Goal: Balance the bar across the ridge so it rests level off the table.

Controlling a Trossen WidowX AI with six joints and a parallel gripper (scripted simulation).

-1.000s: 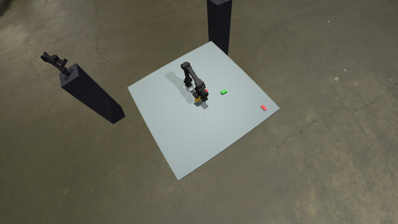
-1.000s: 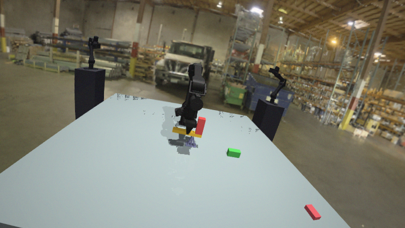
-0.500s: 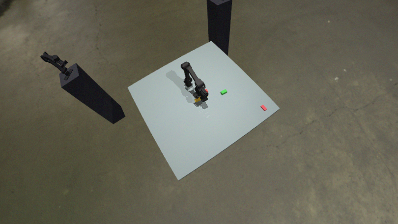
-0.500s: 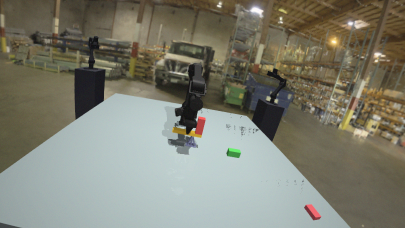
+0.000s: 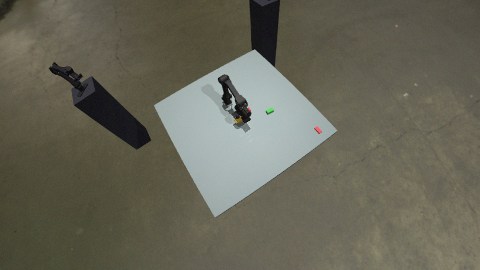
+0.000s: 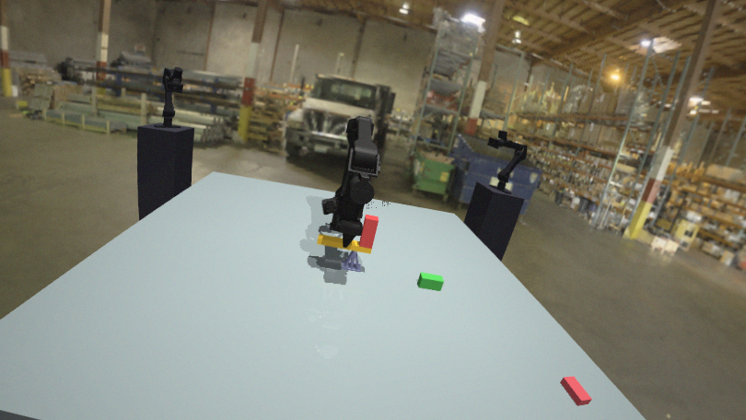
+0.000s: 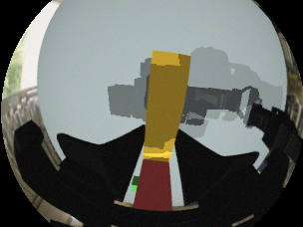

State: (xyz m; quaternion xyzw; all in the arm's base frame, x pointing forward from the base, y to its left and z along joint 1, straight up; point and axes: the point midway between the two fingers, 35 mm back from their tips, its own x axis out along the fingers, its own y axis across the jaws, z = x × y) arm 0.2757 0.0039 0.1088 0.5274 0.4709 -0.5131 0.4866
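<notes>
Orange is the bar [image 5: 237, 119] [image 6: 333, 240] [image 7: 167, 100], and you have it pinched between the two fingers of the gripper [image 5: 246, 119] [image 6: 348, 244] [image 7: 159, 129]. In the exterior view, you see the bar over the purple ridge [image 6: 353, 262], which stands on the pale table [image 5: 208, 150] [image 6: 261, 339] [image 7: 100, 50]. The bar appears raised from the table, but whether it touches the ridge, or is exactly level, you cannot tell. The let-go is not yet done.

On the bar, toward its three o'clock end in the exterior view, a red block [image 5: 249, 109] [image 6: 368, 232] [image 7: 153, 184] stands upright, a little tilted in the picture. In the wrist view, this block is at six o'clock from the bar.

In that exterior view, a green block [image 5: 269, 111] [image 6: 430, 281] [image 7: 135, 188] lies on the table at four o'clock from the ridge, apart from it. Farther, also toward four o'clock, you have a flat red piece [image 5: 317, 129] [image 6: 576, 390] near the table edge. Two dark pillars stand beyond the table, one [image 5: 107, 117] [image 6: 166, 167] at ten o'clock and the other [image 5: 265, 29] [image 6: 493, 221] at two o'clock.
</notes>
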